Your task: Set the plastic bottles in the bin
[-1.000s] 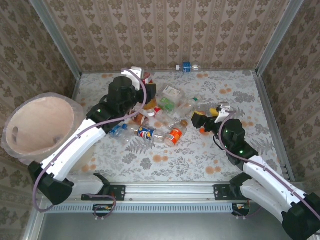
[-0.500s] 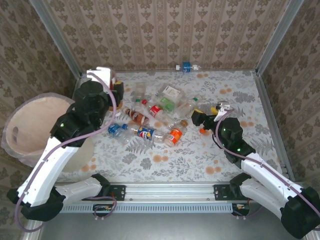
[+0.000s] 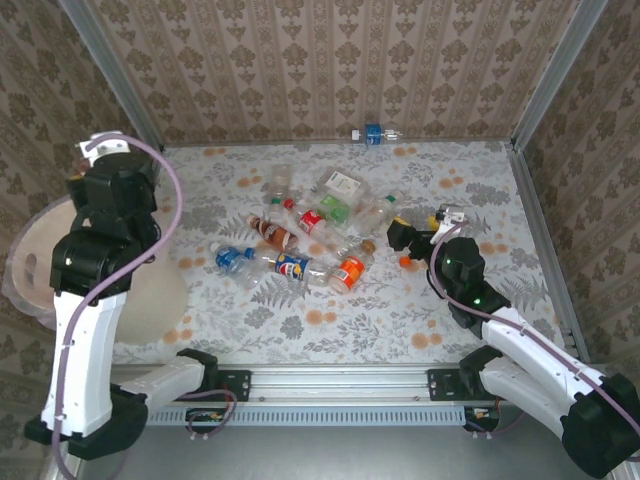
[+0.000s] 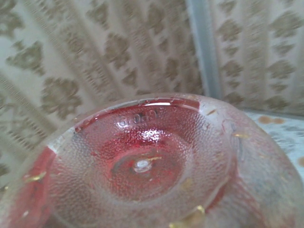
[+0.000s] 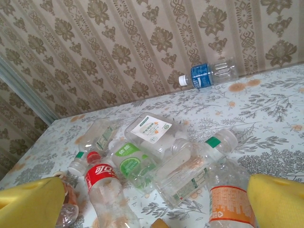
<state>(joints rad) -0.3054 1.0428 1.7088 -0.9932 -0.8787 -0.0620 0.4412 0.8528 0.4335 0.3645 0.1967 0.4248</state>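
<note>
A clear bottle with a red label (image 4: 142, 166) sits base-first right at the left wrist camera, and my left gripper (image 3: 100, 152) is shut on it, raised above the far rim of the bin (image 3: 30, 255), the big peach tub at the table's left. Its fingers are hidden behind the bottle. Several plastic bottles lie in a pile mid-table: red label (image 5: 102, 178), green label (image 5: 130, 161), white label (image 5: 154, 130), orange label (image 5: 228, 204). My right gripper (image 5: 154, 209) stands open just right of the pile (image 3: 320, 240), yellow fingertips (image 5: 28, 204) wide apart, nothing between them.
A blue-labelled bottle (image 3: 373, 133) lies alone against the far wall. Patterned walls with metal corner posts (image 3: 540, 80) close in the table. The left arm covers much of the bin's opening. Bare tablecloth lies at the right (image 3: 490, 200) and near the front edge.
My left arm has swung left from the pile to above the bin, carrying the red-labelled bottle. The right arm has barely moved.
</note>
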